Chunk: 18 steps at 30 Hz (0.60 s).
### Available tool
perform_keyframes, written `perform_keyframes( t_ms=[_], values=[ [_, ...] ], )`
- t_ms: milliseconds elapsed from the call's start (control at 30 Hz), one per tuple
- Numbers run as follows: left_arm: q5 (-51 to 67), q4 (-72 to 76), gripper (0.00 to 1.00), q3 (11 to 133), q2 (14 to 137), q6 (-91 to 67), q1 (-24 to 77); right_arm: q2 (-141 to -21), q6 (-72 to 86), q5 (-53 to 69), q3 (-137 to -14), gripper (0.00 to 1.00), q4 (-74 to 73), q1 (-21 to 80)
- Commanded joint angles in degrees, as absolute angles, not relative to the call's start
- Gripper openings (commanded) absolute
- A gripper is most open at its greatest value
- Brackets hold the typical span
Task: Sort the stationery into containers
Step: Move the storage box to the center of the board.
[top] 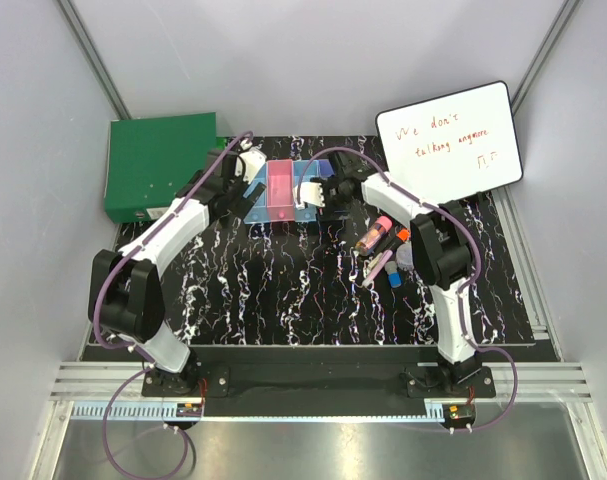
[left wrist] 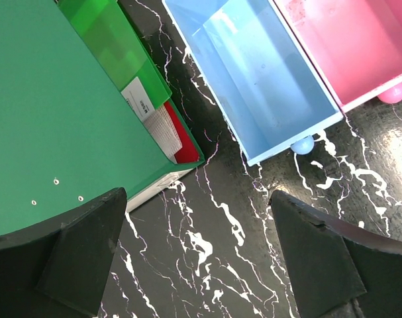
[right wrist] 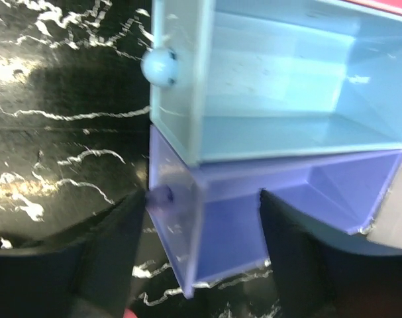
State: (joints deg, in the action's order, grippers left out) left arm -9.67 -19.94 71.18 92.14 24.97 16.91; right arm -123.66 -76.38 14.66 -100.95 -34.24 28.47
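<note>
The containers [top: 281, 190] stand in a joined row at the back of the mat: light blue, pink, light blue, purple. The stationery lies loose to their right: a pink-capped dark tube [top: 375, 232], an orange marker [top: 401, 236], a pink marker [top: 378, 268], a small blue piece [top: 395, 280] and a grey-purple disc [top: 406, 259]. My left gripper [left wrist: 197, 195] hangs open over bare mat, between the first light blue bin [left wrist: 267, 86] and the green box. My right gripper [right wrist: 202, 199] straddles the front wall of the purple bin [right wrist: 234, 225]: one finger is by its knob [right wrist: 162, 195], the other inside, apart from the wall.
A large flat green box [top: 158, 165] lies at the back left, close to my left gripper [top: 245, 170]. A white writing board [top: 448, 135] with red handwriting leans at the back right. My right gripper [top: 318, 192] covers part of the bin row. The mat is black marble-patterned.
</note>
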Motion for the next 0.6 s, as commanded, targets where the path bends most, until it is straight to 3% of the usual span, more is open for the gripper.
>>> perform_keyframes(
  t_ms=[0,33,133,367,567],
  values=[
    [-8.88,-18.02,0.98,74.35,92.9,24.96,16.35,-125.77,-75.06,16.17,-103.8,0.61,-33.22,29.7],
    [-8.88,-17.93,0.98,74.36,92.99,25.13,16.35,-125.95,-75.06,16.08,-103.71,0.49,-33.22,29.97],
    [-8.79,-18.02,0.98,74.35,93.16,25.14,16.0,-126.82,-75.23,15.82,-103.36,0.33,-33.4,30.41],
    [-7.91,-18.19,0.98,74.36,93.08,25.23,15.47,-126.92,-75.5,14.85,-101.34,0.21,-33.57,30.67],
    [-7.3,-18.28,0.98,74.09,93.16,25.84,15.12,-124.28,-75.59,14.85,-98.0,0.27,-33.84,30.67]
  ],
)
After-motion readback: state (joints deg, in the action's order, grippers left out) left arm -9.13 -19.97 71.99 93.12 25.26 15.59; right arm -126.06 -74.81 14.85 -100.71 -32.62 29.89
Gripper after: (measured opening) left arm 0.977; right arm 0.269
